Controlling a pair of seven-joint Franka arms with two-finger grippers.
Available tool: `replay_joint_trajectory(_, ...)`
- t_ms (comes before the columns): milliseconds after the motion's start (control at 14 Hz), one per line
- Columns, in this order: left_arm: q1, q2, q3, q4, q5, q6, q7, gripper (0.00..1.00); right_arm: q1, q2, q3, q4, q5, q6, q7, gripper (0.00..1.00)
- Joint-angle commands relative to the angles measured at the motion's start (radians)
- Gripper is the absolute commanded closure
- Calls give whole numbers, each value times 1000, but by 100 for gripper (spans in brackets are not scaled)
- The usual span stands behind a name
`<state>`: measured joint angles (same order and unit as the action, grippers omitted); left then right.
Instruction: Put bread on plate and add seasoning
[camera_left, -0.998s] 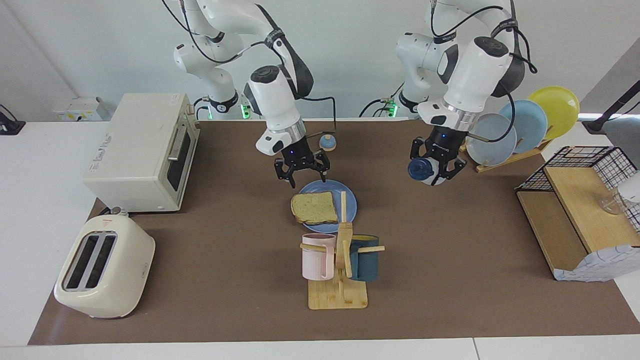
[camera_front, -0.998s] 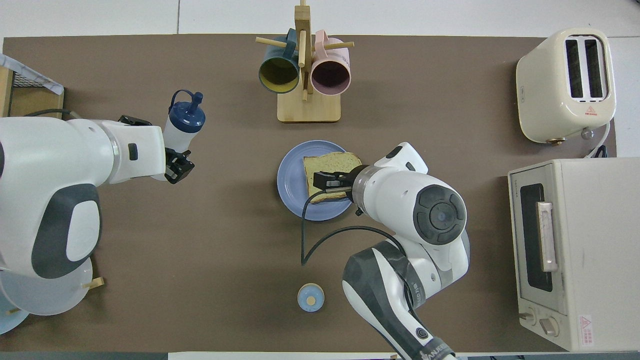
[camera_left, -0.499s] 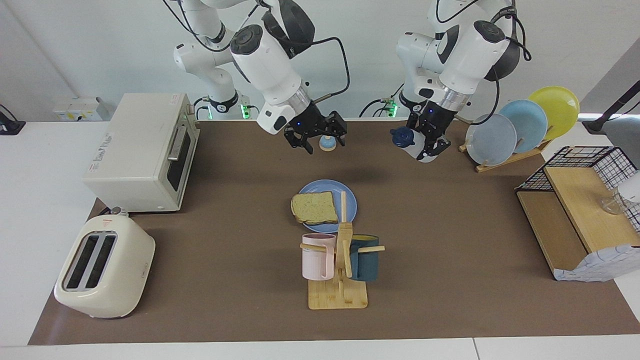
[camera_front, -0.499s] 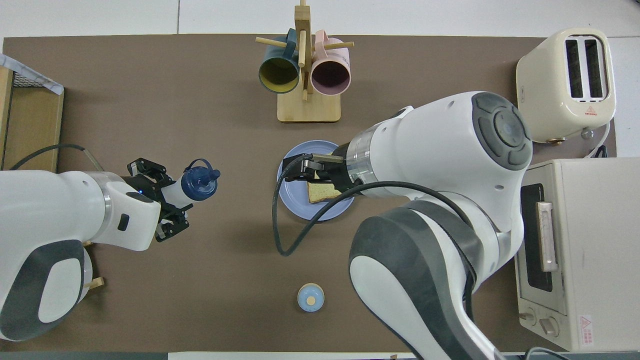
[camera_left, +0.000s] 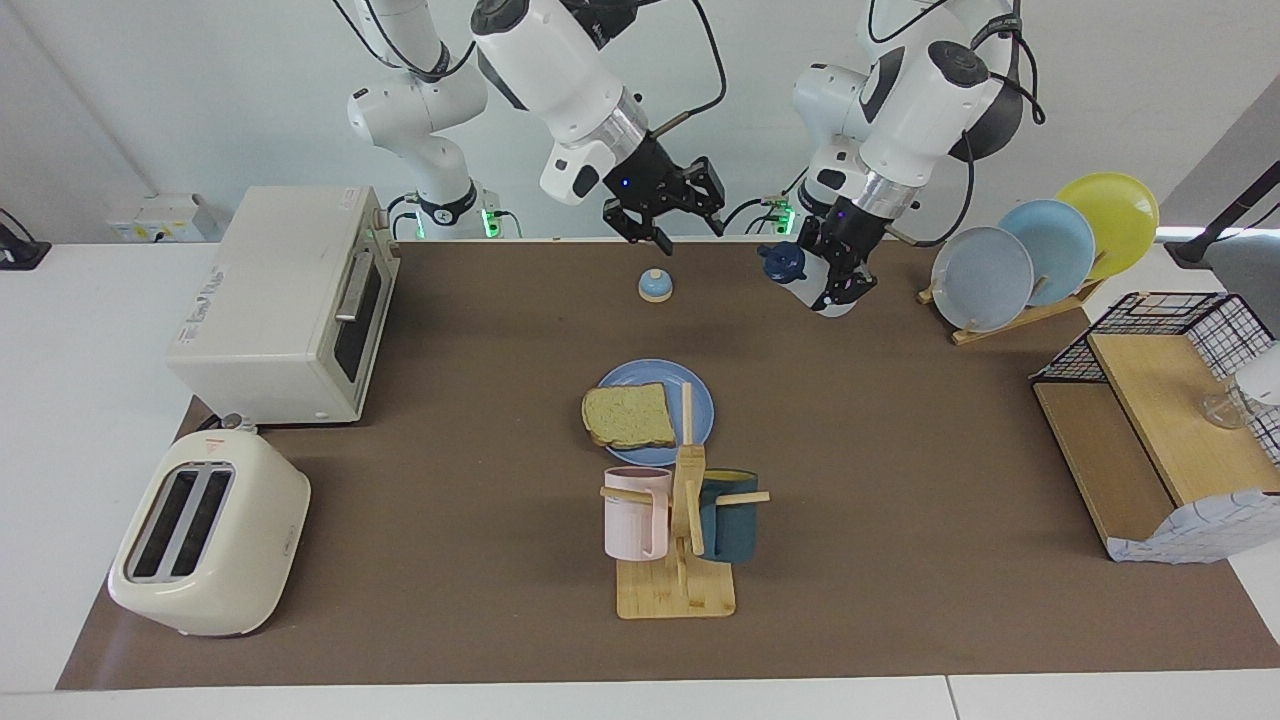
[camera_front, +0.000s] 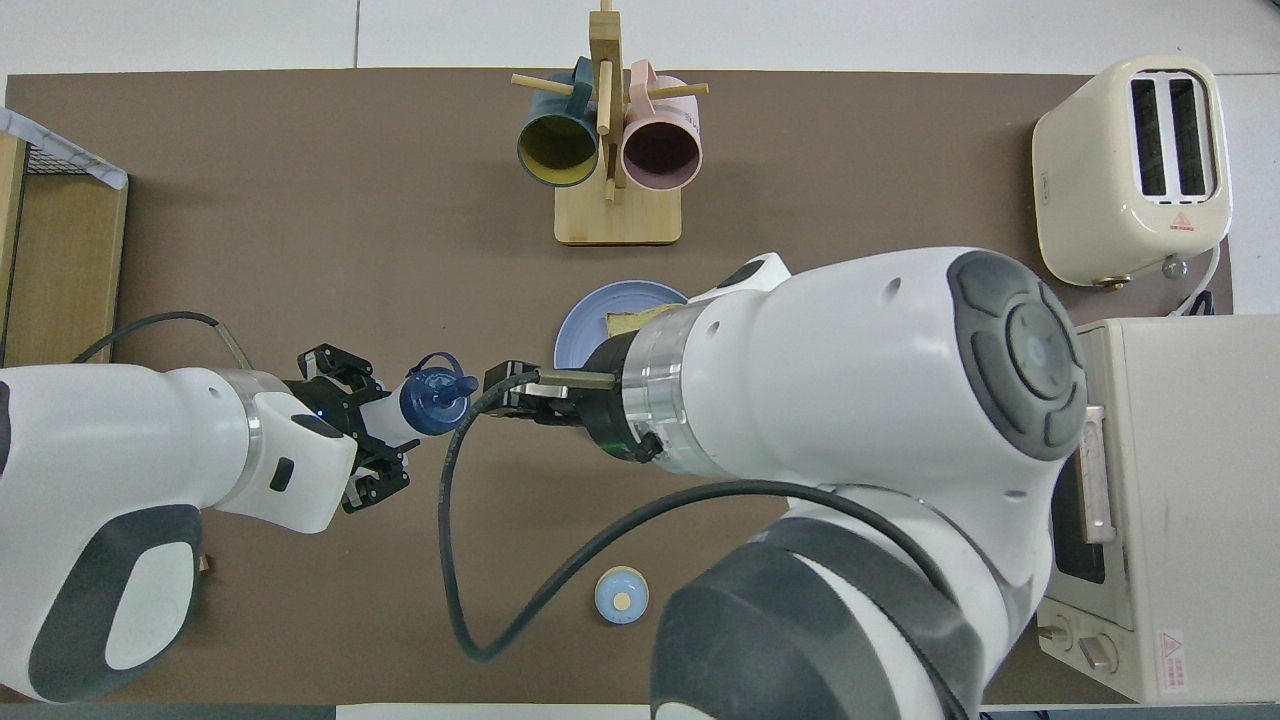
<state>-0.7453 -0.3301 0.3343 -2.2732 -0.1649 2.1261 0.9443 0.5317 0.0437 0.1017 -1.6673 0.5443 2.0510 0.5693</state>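
The bread lies on the blue plate at mid table, just nearer to the robots than the mug tree. In the overhead view my right arm covers most of the plate and the bread. My right gripper is open and empty, raised high over mid table beside the plate; it also shows in the overhead view. My left gripper is shut on the seasoning bottle, held tilted in the air between the bell and the plate rack.
A small blue-domed bell sits near the robots. A mug tree holds a pink and a dark mug. A toaster and a toaster oven stand at the right arm's end. A plate rack and a wooden shelf stand at the left arm's end.
My right gripper rose from just over the plate and drew back toward the robots, still open. My left gripper tilted the bottle and carried it toward the table's middle.
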Motion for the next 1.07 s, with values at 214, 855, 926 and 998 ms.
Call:
replay_joint_trajectory(214, -11, -38, 11, -31, -77, 5, 24, 100, 34, 11, 6, 6, 10, 55, 29, 49)
replay_joint_trajectory(855, -11, -40, 9, -37, -93, 20, 24, 100, 44, 47, 6, 17, 6, 145, 38, 61)
replay_joint_trajectory(926, -11, -40, 9, -39, -93, 20, 24, 100, 44, 50, 6, 20, 8, 150, 38, 62)
replay_joint_trajectory(998, -11, -40, 9, -39, -93, 21, 24, 100, 44, 59, 6, 30, 8, 150, 40, 63)
